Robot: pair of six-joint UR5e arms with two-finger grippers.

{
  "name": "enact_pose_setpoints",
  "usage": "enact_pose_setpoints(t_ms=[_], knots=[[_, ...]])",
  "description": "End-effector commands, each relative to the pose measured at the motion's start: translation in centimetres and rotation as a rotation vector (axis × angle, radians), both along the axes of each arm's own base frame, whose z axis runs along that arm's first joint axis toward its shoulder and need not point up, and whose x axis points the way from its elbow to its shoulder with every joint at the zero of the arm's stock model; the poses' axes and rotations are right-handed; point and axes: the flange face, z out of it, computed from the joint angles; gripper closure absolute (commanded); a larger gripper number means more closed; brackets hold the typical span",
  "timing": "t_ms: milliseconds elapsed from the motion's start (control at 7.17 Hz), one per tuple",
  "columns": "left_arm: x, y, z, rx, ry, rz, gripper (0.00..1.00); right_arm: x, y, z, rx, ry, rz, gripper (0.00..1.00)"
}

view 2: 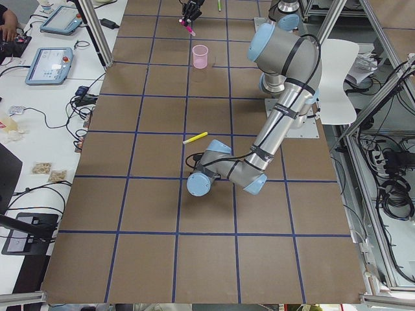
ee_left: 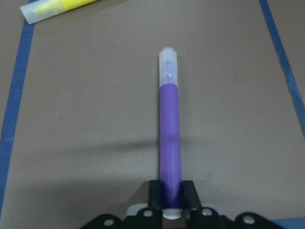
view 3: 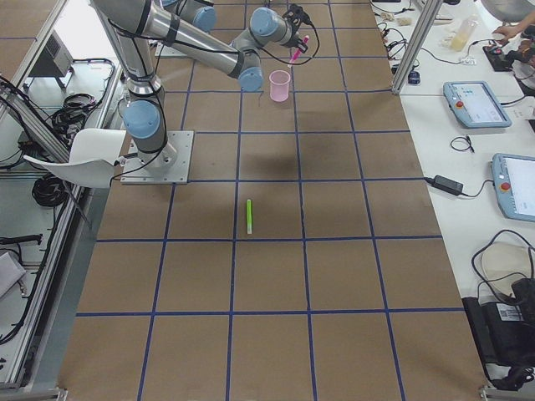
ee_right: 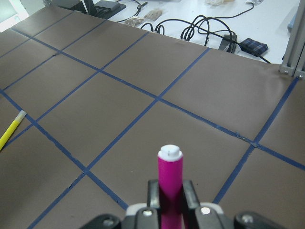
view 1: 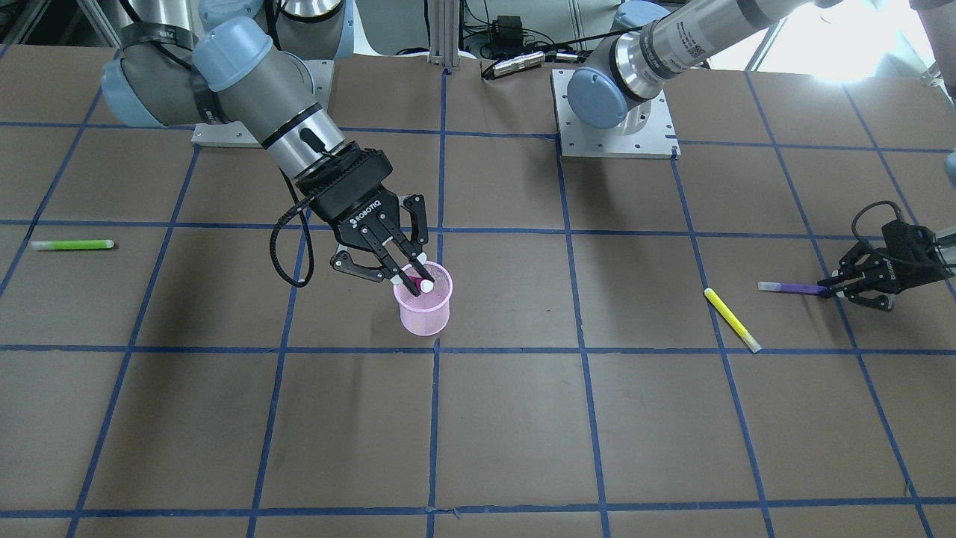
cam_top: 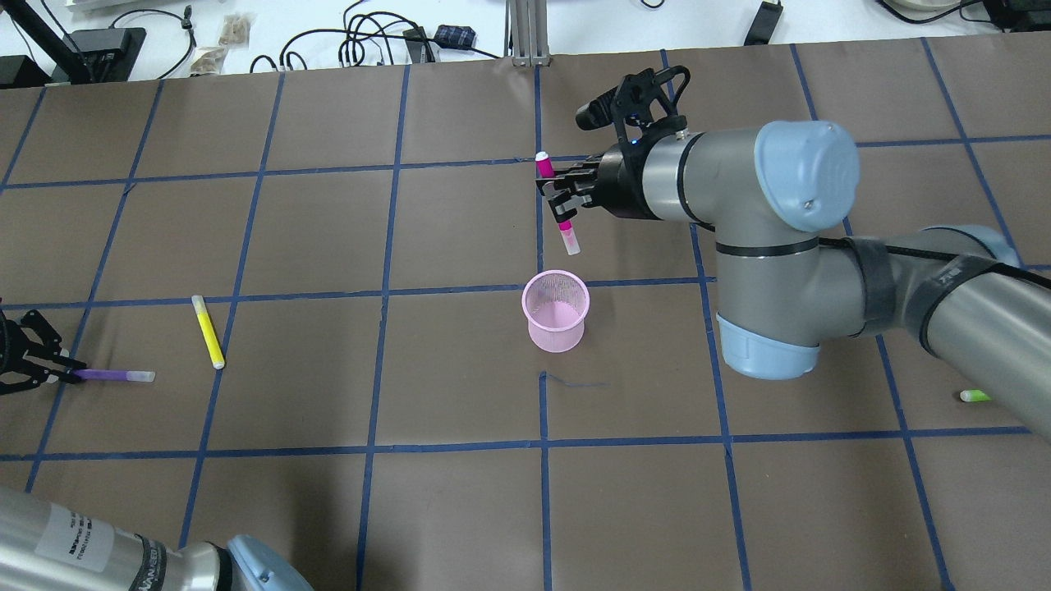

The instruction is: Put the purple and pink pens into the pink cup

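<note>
Insertion in hand: right gripper (cam_top: 565, 199) clamps pink pen (cam_top: 569, 239), pink cup (cam_top: 557, 316) below its fingers, needing descent and release; left gripper (ee_left: 171, 193) pinches purple pen (ee_left: 169, 129) end.

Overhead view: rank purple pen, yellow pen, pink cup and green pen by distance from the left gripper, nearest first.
1. purple pen: held in the left gripper, far left.
2. yellow pen: just right of it.
3. pink cup: table centre.
4. green pen: far right, partly behind the right arm.
</note>
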Motion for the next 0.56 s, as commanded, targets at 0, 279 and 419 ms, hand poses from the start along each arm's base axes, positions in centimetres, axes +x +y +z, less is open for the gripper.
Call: enact_pose_setpoints(t_ms=[0, 279, 419], knots=[[-0.4, -0.3, 2.2, -0.026, -0.003, 0.024, 1.0, 0.9, 0.0, -3.5, 0.038, 0.032, -0.04, 1.0], [-2.0, -0.7, 6.2, -0.013, -0.024, 0.065, 1.0, 1.5, 1.0, -5.2, 0.086, 0.057, -0.071, 1.0], [-3.1, -1.2, 9.0, -0.032, -0.055, 0.083, 1.0, 2.0, 2.0, -6.2, 0.117, 0.054, -0.075, 1.0]])
